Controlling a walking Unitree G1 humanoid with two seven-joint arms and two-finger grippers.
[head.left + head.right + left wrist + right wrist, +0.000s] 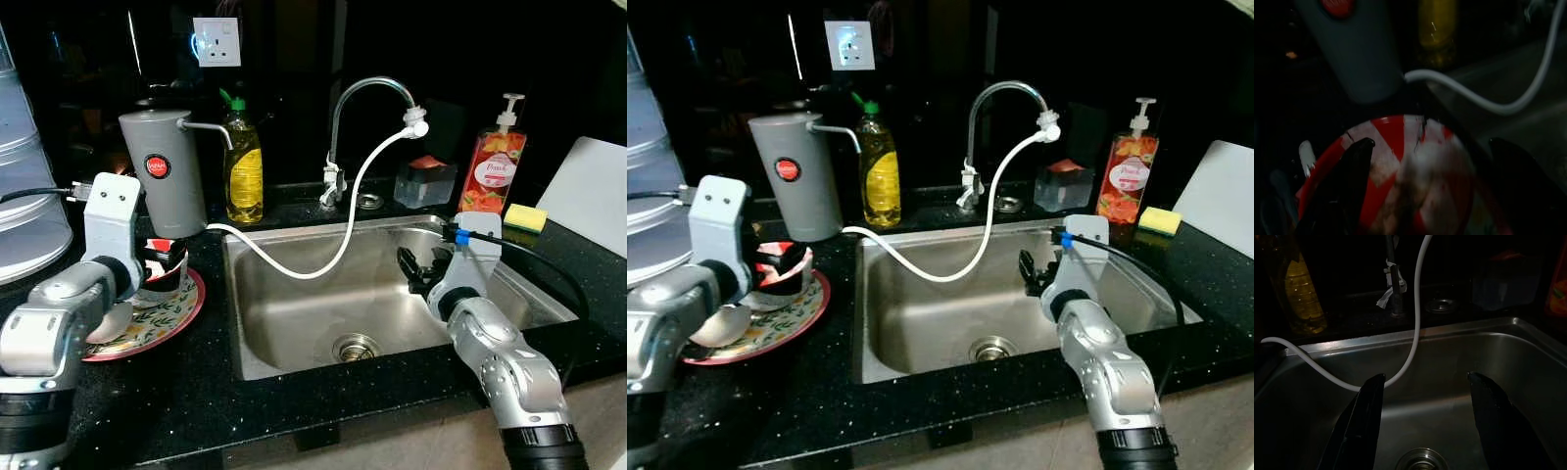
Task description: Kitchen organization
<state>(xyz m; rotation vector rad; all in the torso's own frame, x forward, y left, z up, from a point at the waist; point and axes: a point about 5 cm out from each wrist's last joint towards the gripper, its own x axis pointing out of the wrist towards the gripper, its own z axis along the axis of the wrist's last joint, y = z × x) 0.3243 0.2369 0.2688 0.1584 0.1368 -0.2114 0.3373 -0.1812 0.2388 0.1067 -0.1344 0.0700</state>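
A red and white cup [168, 262] stands on a floral plate [181, 315] on the black counter, left of the sink. My left gripper [1435, 191] is low at the cup and open. In the left wrist view one finger [1354, 181] lies across the cup [1400, 142] and the other stands just off its far side. My right gripper [416, 266] hangs open above the steel sink [294, 323] near its right wall, holding nothing. The right wrist view looks between its fingertips [1364, 421] at the drain.
A grey water dispenser [167, 171] stands behind the plate, its white hose [333, 245] looping through the sink up to the faucet [367, 98]. A yellow bottle [244, 162], a clear box [424, 183], a pump soap bottle [493, 166], a sponge [526, 217] and a white board [593, 191] line the back.
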